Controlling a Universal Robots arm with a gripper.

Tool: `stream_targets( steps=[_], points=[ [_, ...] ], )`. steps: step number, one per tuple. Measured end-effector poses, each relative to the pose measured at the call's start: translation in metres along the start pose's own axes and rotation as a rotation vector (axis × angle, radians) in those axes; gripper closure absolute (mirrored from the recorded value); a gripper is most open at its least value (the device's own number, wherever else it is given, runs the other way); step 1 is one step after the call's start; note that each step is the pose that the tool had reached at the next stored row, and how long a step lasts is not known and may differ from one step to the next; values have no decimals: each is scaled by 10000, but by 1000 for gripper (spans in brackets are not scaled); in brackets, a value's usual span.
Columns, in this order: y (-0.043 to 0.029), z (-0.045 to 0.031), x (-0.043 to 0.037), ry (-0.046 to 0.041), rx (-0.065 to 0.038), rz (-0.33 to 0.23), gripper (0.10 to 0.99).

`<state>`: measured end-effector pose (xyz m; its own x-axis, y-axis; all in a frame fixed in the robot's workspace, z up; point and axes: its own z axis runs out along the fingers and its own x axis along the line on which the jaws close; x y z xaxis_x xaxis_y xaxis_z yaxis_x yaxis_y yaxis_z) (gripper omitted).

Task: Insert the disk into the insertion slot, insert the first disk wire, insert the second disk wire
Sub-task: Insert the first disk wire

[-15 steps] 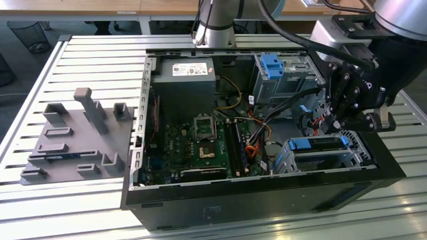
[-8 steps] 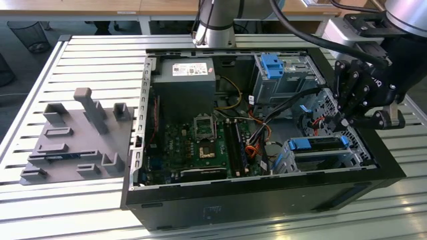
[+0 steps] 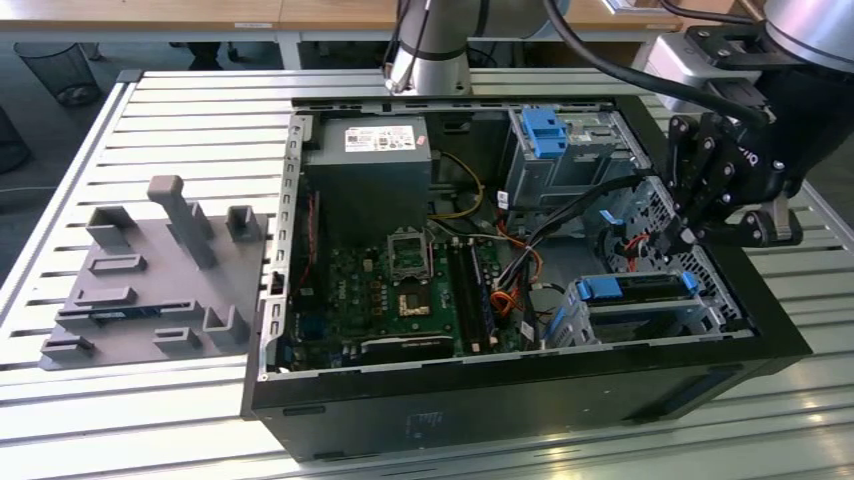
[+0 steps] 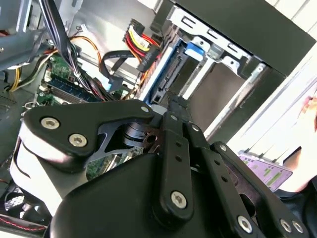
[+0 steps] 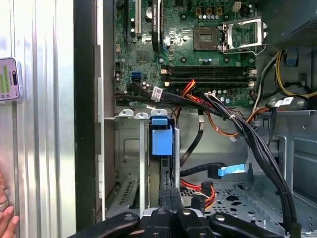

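Table: slatted metal bench (image 3: 174, 110) with an open black PC case (image 3: 534, 400) lying on it; looks like a lab or workshop
Gripper (image 3: 697, 232): down inside the case at the exterior view's right; fingers (image 5: 166, 198) pinched together in the first wrist view, and I can't spot anything between them
Disk (image 3: 638, 287): blue caddy already sitting in the insertion slot (image 3: 643, 322); just beside the fingertips
Wires: red-and-yellow power bundle (image 5: 198, 191) and a black cable with a blue plug (image 5: 230, 170); both near the cage
Motherboard (image 3: 400, 275): middle of the case; tall grey bay (image 3: 554, 150) past it
Further out: grey fixture plate (image 3: 147, 270) on the table at the exterior view's left; right beside the case
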<state>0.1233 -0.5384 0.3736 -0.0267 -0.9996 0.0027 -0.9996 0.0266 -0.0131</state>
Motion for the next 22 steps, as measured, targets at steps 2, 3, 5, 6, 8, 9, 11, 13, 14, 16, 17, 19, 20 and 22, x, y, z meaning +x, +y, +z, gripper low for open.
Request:
stream_targets(
  steps=[2,3,5,6,8,9,11,13,14,16,17,19,20,22],
  points=[
    [0,22,-40,5,0,-1,980],
    [1,34,-64,9,-4,0,980],
    [-6,54,-104,12,-20,4,980],
    [-12,59,-115,12,-31,6,980],
    [-25,63,-127,12,-44,6,980],
    [-31,64,-132,13,-50,6,980],
    [-44,67,-142,10,-69,6,980],
    [-54,66,-152,12,-78,6,980],
    [-59,67,-158,11,-86,6,980],
    [-75,70,-170,12,-133,6,973],
    [-91,71,-176,15,-187,6,973],
    [-109,76,-197,18,-297,14,855],
    [-111,79,-209,19,-342,31,855],
    [-112,85,-230,20,-427,89,788]
  ],
)
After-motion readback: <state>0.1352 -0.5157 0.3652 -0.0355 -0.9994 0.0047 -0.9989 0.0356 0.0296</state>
